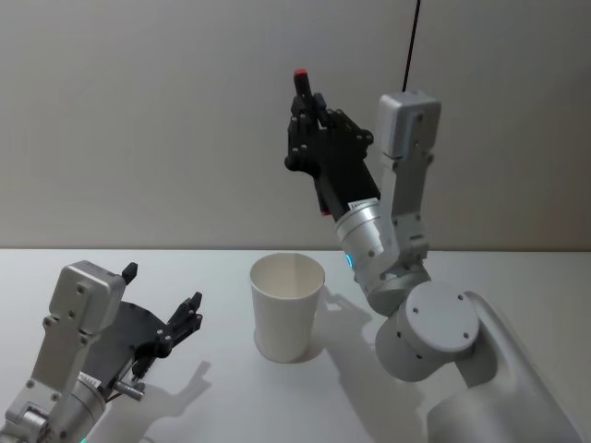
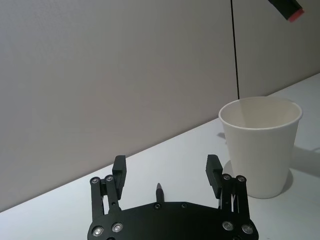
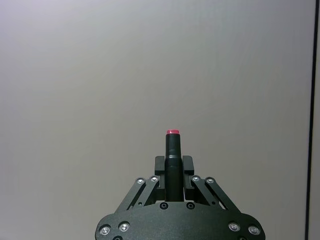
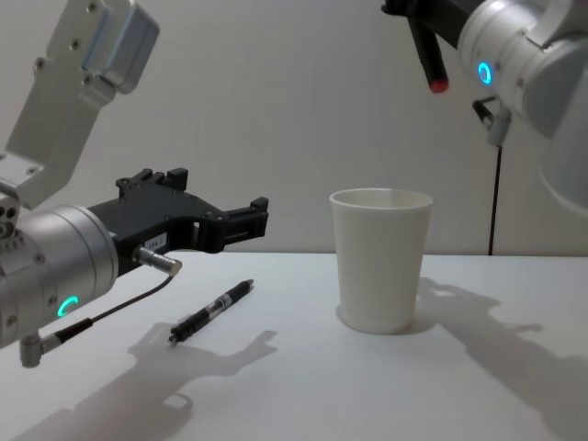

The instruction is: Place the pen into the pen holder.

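The right end effector is raised high, clamped on the pen, a black one with red ends held near upright. Its lower end seems to hang over the right side of the pen holder, well above the rim. The holder stands upright mid-desk. The left end effector, fingers spread apart, hovers low over a second pen lying left of the holder.
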Available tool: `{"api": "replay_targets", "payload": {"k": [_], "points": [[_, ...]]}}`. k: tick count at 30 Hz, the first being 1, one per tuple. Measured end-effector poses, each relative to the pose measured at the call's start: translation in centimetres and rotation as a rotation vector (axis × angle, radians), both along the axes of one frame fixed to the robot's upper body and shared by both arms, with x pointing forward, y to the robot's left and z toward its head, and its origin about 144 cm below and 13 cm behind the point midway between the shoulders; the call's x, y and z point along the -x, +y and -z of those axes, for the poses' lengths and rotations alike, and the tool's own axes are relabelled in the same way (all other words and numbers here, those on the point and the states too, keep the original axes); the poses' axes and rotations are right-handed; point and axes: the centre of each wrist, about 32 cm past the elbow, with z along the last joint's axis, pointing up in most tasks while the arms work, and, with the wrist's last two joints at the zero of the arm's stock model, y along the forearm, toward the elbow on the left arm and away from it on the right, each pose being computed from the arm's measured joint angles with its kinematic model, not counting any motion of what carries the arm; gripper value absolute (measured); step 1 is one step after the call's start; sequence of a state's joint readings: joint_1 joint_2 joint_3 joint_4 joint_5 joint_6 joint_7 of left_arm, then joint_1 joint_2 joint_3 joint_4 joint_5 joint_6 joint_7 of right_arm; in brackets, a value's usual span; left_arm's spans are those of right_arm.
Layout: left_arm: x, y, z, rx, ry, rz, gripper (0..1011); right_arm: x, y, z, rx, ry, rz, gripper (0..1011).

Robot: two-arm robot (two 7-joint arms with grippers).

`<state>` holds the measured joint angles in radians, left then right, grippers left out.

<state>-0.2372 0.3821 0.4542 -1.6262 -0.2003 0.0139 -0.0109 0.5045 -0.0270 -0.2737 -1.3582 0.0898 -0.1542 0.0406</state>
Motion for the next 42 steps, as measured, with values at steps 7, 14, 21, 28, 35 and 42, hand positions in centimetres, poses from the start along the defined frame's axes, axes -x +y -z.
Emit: {"api": "replay_targets", "payload": {"k": [7, 14, 21, 28, 35, 42], "points": [[0.0, 0.0, 0.0, 0.0, 0.0, 0.0, 1003, 0.0, 0.6, 0.2, 0.041, -0.011, -0.013, 193], [0.0, 0.0, 0.0, 0.0, 0.0, 0.0, 1003, 0.6, 1.1, 1.2, 0.115, -0.025, -0.016, 193], [0.0, 0.0, 0.0, 0.0, 0.0, 0.0, 1004, 1.6, 1.6, 2.3, 0.19, -0.063, 0.002, 193], [0.0, 0.0, 0.0, 0.0, 0.0, 0.0, 1003, 2.4, 2.0, 3.4, 0.239, -0.108, 0.034, 193], [0.0, 0.0, 0.0, 0.0, 0.0, 0.0, 1003, 2.6, 2.2, 4.0, 0.254, -0.145, 0.062, 193], [0.0, 0.0, 0.0, 0.0, 0.0, 0.0, 1003, 2.3, 2.5, 4.5, 0.257, -0.173, 0.093, 193]]}}
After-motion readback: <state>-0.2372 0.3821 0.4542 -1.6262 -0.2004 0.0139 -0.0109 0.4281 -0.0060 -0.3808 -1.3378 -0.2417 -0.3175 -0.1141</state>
